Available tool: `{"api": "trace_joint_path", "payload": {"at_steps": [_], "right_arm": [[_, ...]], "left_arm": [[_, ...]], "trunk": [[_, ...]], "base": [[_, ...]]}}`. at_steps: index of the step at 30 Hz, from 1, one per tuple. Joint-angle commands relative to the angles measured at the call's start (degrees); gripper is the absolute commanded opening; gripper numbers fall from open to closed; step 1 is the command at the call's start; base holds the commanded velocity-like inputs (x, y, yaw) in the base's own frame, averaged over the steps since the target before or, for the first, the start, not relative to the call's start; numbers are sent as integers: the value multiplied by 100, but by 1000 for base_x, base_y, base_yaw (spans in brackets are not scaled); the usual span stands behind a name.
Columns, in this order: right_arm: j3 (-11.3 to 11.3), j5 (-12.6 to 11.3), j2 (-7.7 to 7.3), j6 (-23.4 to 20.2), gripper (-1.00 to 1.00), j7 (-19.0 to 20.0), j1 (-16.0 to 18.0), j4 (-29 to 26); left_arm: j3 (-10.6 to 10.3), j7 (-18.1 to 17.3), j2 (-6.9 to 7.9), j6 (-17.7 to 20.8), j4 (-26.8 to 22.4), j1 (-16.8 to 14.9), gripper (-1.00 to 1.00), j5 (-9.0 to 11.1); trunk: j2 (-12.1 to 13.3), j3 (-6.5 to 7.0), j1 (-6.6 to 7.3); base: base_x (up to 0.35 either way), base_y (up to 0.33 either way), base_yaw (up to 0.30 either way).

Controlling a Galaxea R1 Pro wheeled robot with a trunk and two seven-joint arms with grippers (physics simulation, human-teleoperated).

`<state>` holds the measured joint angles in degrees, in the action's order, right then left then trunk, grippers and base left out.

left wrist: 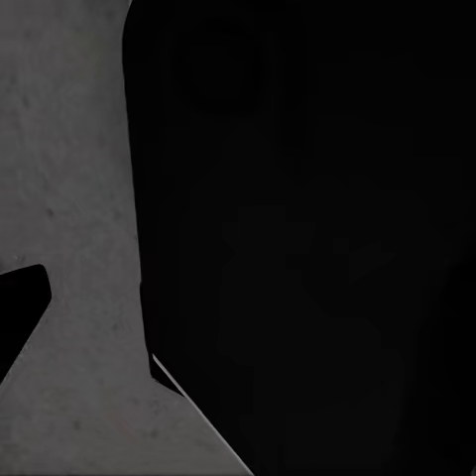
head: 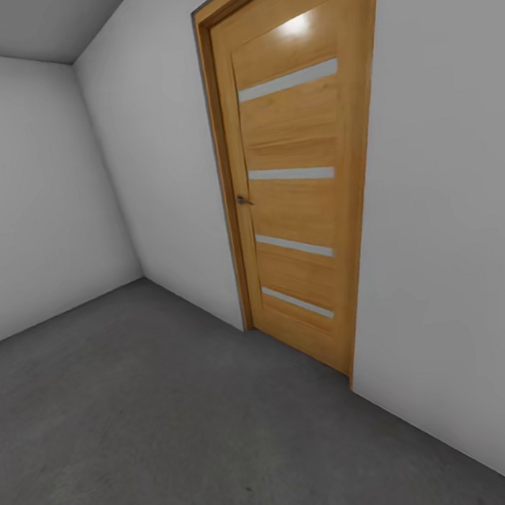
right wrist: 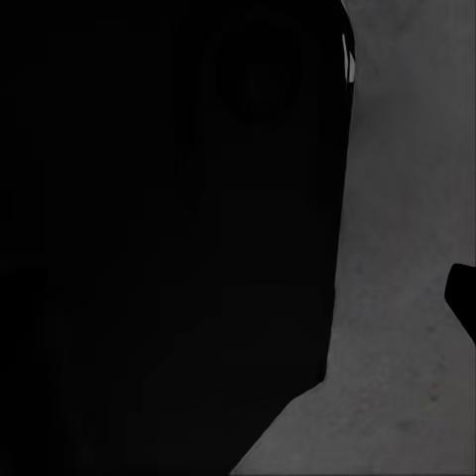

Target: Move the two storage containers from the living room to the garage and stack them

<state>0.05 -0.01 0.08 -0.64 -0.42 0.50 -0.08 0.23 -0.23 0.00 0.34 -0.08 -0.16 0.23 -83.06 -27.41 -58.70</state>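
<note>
The head camera is looking into a bare room that reads as the garage: the dark grey speckled floor point(head: 163, 423) is spreading from about seven o'clock across to five o'clock, pale grey-white walls point(head: 30, 194) are meeting in a corner at roughly ten o'clock, and one closed wooden door point(head: 298, 175) with four narrow frosted strips and a small handle point(head: 242, 200) is standing at about one o'clock. Counting what is here gives one door, one handle and no red-orange storage container on the stretch of concrete in sight; where the two bins are lying cannot be told from these pictures. That leaves the deciding relation open: which way a container lies from either gripper, how its long axis is running, and which arm is nearer are all impossible to judge now. Each wrist camera is pointing down at the same grey concrete, with a large black shape, probably the robot's own body or arm, blocking much of the picture, and a small dark tip is poking in at one edge of each. Whether the left or the right gripper is spread or pressed together, I cannot tell. My judgement is that the robot is travelling, and the base will need turning before any bin comes into sight.
</note>
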Motion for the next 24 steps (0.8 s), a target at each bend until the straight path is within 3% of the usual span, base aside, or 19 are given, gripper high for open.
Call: {"api": "trace_joint_path", "payload": {"at_steps": [1,13,24], "right_arm": [[2,0,0,-7,100,-4,2,-1],[4,61,0,-7,100,-2,1,-1],[5,63,0,-7,100,-2,2,-1]], "left_arm": [[3,-3,0,4,-1,-2,100,3],[3,-4,0,6,-1,-2,100,4],[-3,-4,0,2,-1,-2,100,-4]], "trunk": [[-2,-5,-3],[-2,-5,-3],[-2,-5,-3]], "base": [[252,273,0],[252,272,-19],[252,272,-235]]}}
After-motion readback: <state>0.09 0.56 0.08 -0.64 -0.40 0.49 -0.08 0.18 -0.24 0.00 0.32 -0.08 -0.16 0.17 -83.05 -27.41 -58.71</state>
